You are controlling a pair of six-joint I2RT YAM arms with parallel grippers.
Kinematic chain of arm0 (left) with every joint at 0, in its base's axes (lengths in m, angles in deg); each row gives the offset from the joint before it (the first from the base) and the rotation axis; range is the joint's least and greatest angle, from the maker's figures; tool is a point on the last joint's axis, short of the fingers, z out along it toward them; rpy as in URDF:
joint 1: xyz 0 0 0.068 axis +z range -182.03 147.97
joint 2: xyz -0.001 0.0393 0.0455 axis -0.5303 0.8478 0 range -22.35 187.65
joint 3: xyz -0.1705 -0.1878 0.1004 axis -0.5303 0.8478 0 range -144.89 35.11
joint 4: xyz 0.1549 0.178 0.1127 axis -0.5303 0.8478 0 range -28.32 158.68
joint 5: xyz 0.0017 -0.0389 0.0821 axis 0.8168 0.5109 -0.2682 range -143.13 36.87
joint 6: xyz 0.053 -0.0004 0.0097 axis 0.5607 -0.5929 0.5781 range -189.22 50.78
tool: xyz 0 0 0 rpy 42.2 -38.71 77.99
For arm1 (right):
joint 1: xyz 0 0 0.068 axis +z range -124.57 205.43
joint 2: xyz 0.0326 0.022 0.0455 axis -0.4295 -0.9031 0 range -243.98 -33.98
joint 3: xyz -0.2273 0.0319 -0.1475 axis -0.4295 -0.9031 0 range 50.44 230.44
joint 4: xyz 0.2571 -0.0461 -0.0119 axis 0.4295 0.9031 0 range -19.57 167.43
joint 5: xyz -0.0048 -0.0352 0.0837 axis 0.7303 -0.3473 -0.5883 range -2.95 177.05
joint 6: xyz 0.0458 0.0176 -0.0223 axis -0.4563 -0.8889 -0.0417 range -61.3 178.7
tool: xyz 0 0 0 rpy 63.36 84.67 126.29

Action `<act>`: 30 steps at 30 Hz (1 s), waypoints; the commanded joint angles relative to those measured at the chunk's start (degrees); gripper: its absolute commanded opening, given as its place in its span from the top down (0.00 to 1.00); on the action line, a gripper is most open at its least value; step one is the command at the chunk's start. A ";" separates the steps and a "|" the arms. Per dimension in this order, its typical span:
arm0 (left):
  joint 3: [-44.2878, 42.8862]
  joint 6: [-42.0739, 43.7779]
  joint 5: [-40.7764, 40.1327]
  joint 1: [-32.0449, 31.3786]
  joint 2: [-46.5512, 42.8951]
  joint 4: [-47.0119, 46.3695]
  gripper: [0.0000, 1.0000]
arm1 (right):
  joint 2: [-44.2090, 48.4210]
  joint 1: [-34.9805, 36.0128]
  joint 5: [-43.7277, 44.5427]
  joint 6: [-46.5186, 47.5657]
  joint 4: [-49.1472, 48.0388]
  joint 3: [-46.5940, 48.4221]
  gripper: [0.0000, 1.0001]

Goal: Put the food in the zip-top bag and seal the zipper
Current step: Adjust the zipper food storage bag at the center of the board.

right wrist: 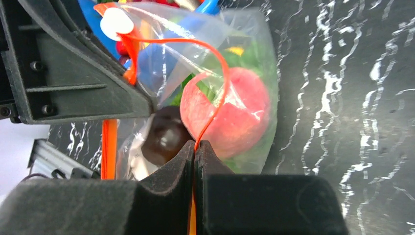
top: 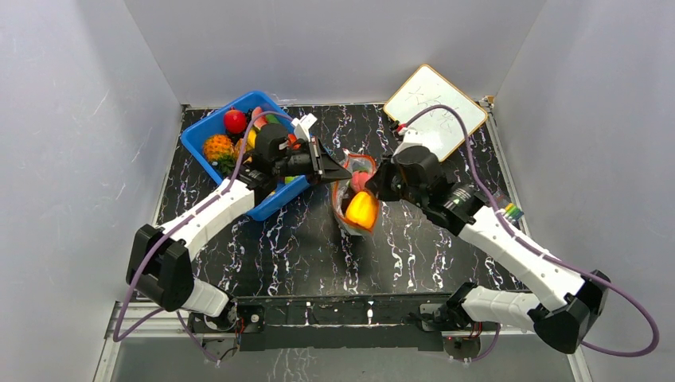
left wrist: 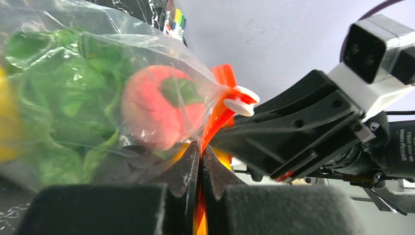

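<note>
A blue bin (top: 193, 143) sits far left on the black marbled table (top: 318, 247), with a whiteboard (top: 435, 110) far right.

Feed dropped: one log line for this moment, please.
left gripper: shut on zipper | right gripper: shut on zipper | zip-top bag: food inside, mouth open

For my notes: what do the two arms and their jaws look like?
The left arm and right arm have white shells, black joints and a purple cable looping along each. The jaws are black, tapering wedges.
</note>
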 commanded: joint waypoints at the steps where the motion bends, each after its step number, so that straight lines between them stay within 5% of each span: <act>1: -3.22 -3.44 -0.92 -3.12 1.54 -4.99 1.00 | -2.92 2.89 -4.28 -4.84 -10.29 0.03 1.00; 10: -5.07 -2.25 -5.85 -5.21 3.61 -2.99 1.00 | -4.29 3.54 3.99 -14.06 -13.20 -3.68 1.00; 22: -10.27 9.95 -12.10 -5.15 2.17 12.43 1.00 | 1.37 2.84 18.35 -7.21 1.58 -0.85 1.00; 30: -9.35 10.19 -10.32 -5.09 1.70 11.02 1.00 | 6.23 2.79 8.64 -4.27 5.40 0.95 0.71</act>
